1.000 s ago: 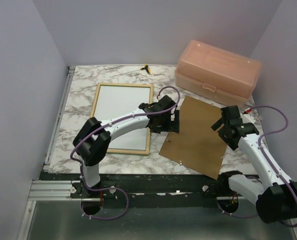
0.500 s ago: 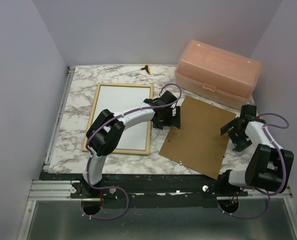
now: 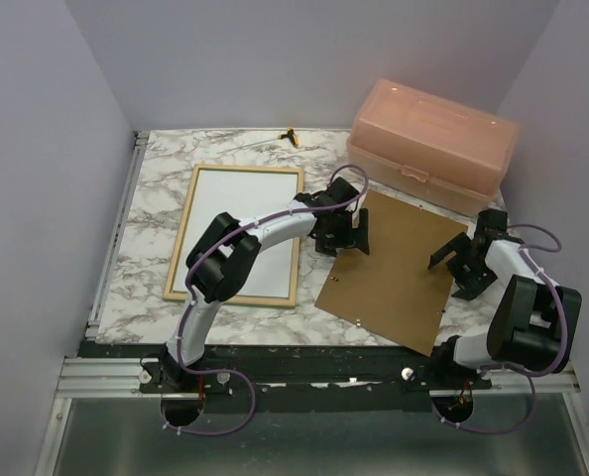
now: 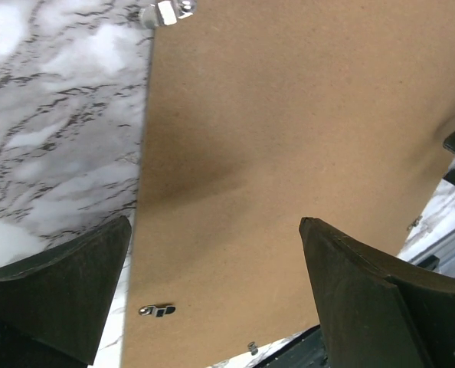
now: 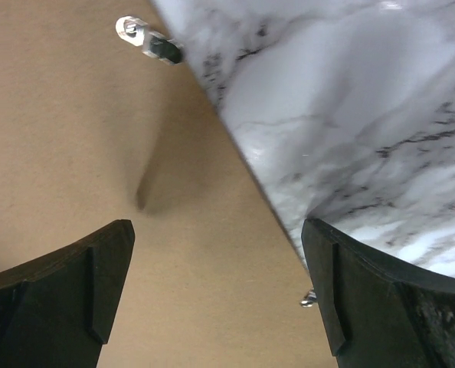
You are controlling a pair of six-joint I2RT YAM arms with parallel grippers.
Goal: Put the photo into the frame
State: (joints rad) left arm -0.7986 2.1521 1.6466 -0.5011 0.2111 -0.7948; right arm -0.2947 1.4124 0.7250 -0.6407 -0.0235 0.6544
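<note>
Left of the wide-open left claw (image 3: pixel 349 243) lay the thin light-wood rectangular frame (image 3: pixel 179 238), long axis up-picture; right claw (image 5: pixel 218 245) equally wide, farther off.

White arm shells (image 3: pixel 275 228), black joints (image 3: pixel 220 268), purple cables (image 3: pixel 543 236); black left tool (image 3: pixel 349 243), right tool (image 3: pixel 453 272).

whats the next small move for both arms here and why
Probably lower both arms a little so the jaws can close on the brown backing panel: the left gripper and right gripper are open, each straddling an opposite edge of it, and the photo already lies white side up in the frame.
</note>
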